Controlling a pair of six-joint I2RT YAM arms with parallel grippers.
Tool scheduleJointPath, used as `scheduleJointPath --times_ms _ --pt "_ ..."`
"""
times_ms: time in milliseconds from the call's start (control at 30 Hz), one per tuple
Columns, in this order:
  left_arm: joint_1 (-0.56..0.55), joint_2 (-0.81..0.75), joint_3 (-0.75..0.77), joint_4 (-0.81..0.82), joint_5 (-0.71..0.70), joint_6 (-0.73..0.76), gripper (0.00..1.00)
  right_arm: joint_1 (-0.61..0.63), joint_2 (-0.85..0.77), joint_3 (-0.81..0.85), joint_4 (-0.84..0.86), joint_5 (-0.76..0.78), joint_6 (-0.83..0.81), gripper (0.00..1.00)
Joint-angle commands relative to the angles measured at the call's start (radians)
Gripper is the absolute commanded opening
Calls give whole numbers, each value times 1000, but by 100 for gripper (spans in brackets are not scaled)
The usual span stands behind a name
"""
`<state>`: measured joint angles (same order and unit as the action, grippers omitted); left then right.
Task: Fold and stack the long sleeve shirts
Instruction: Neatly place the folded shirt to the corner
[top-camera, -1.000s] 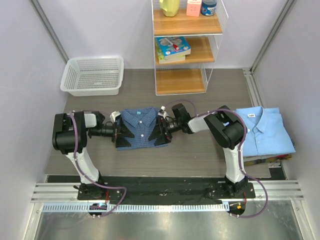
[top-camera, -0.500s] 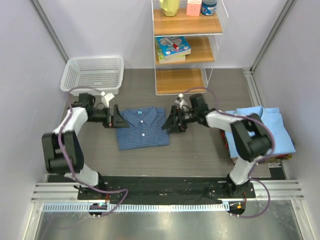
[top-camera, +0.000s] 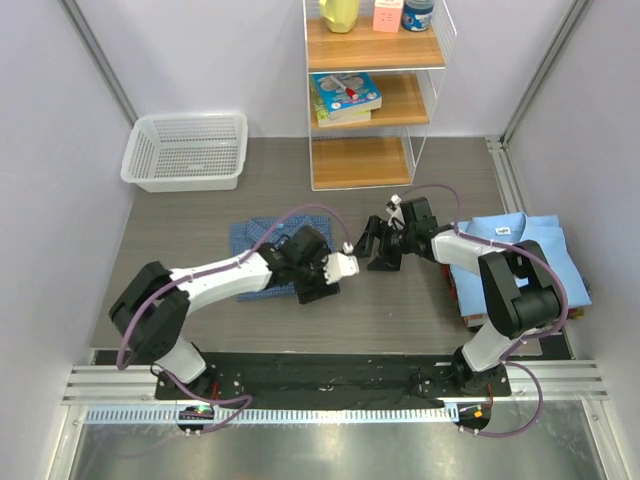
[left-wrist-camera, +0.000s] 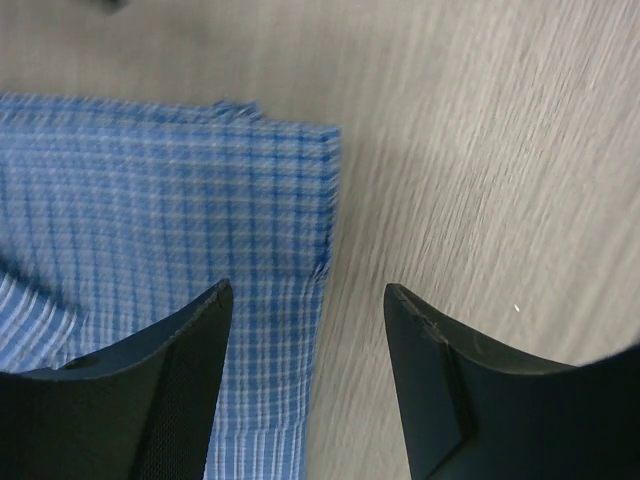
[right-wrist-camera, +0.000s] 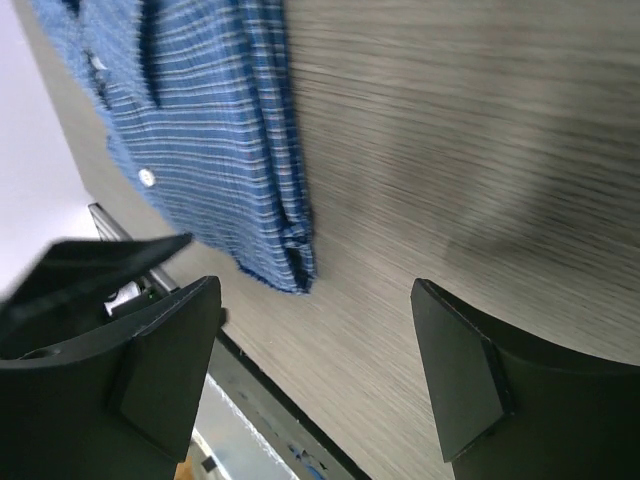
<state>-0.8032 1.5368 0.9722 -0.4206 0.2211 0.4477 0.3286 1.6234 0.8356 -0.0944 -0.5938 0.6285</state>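
The dark blue checked shirt (top-camera: 250, 240) lies folded on the table (top-camera: 400, 310). The left gripper (left-wrist-camera: 305, 290) hangs spread over its right edge. The right gripper (right-wrist-camera: 315, 290) is spread too, holding nothing. Stacking looks next: pinch that edge and carry it onto the light blue shirt (top-camera: 540, 240).

Open tabletop (top-camera: 400, 300) between dark checked shirt (top-camera: 243, 238) and light blue shirt (top-camera: 545, 232); left arm (top-camera: 220, 277) overlies the checked shirt; shelf unit (top-camera: 360, 160) and mesh basket (top-camera: 185, 150) bound the far side.
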Motion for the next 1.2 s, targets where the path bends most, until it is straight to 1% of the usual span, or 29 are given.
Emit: scheduleJointPath --times_ms 0,133,200,233,267,333,367,400,433,467,500,567,700,833,900,967,1033,1100,1167 --pt "-79 71 -24 189 -163 126 62 -2 18 -15 48 34 77 83" --pt "-90 146 -29 266 -173 166 61 -2 53 -26 73 14 112 84" --pt "-91 187 -29 299 -169 169 59 -2 72 -42 88 -1 132 85" --pt "-93 203 -27 309 -170 166 58 0 81 -47 125 -9 152 86" --pt "-93 213 -29 319 -170 163 48 0 88 -52 145 -17 160 86" --pt "-85 223 -30 344 -166 143 33 1 115 -61 166 -26 175 87" --pt "-76 217 -27 342 -151 116 23 6 124 -62 192 -35 189 88" --pt "-58 192 -26 339 -99 105 19 9 138 -66 208 -43 198 89" --pt "-47 181 -24 330 -77 92 16 23 142 -72 234 -50 210 90" --pt "-38 171 -9 315 -48 85 11 30 147 -76 296 -55 249 91" --pt "-30 164 2 298 -2 69 10 42 153 -82 329 -60 266 91" --pt "-4 155 20 255 41 46 7 70 185 -78 395 -60 290 93" --pt "27 134 71 220 106 -42 4 86 254 -40 406 -60 355 94" --pt "58 117 115 180 155 -92 3 87 257 -44 403 -63 385 94" --pt "73 106 126 166 187 -106 2 96 256 -56 429 -57 404 94" --pt "81 98 140 149 222 -113 2 110 276 -56 488 -40 439 94" --pt "84 97 146 146 239 -125 2 130 305 -26 513 -32 486 94" --pt "84 91 149 144 259 -147 2 144 364 15 577 -26 529 93" --pt "82 88 151 140 271 -158 1 145 395 42 619 -11 566 90"
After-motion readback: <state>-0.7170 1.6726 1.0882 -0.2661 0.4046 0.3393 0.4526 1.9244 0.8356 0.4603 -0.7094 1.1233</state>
